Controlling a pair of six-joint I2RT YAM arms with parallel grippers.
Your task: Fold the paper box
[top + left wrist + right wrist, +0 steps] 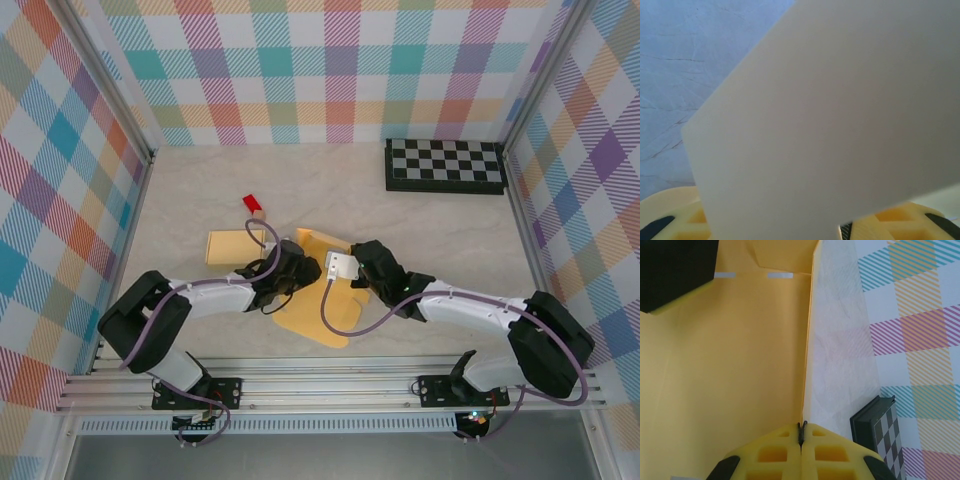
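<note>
The paper box (318, 318) lies as a flat yellow sheet on the bench (440, 230), just below the centre of the top view, with one panel raised between the two arms. The left pincer (290, 268) sits over the sheet's upper left part and the right pincer (362, 262) over its upper right part, the two close together

In the left wrist view a pale panel of the paper box (830, 115) covers most of the frame, tilted from lower left to upper right, with bare bench (685, 60) in the upper left. The left pincer (787, 202) stands wide: its yellow fingers (670, 215) show at the two bottom corners, far apart, with the panel in front of the gap. Whether they touch the panel cannot be told

In the right wrist view the right pincer (801, 432) is closed, its yellow fingers (772, 455) pressed together at bottom centre on the thin edge of the paper box (725, 365), which runs up the middle of the frame. The yellow panel spreads to the left of that edge

A black-and-white checkerboard (445, 165) lies at the upper right of the bench, well apart from the sheet. A small red object (252, 205) lies above and left of the pincers, and a pale yellow rectangle (228, 247) sits just left of the sheet
</note>
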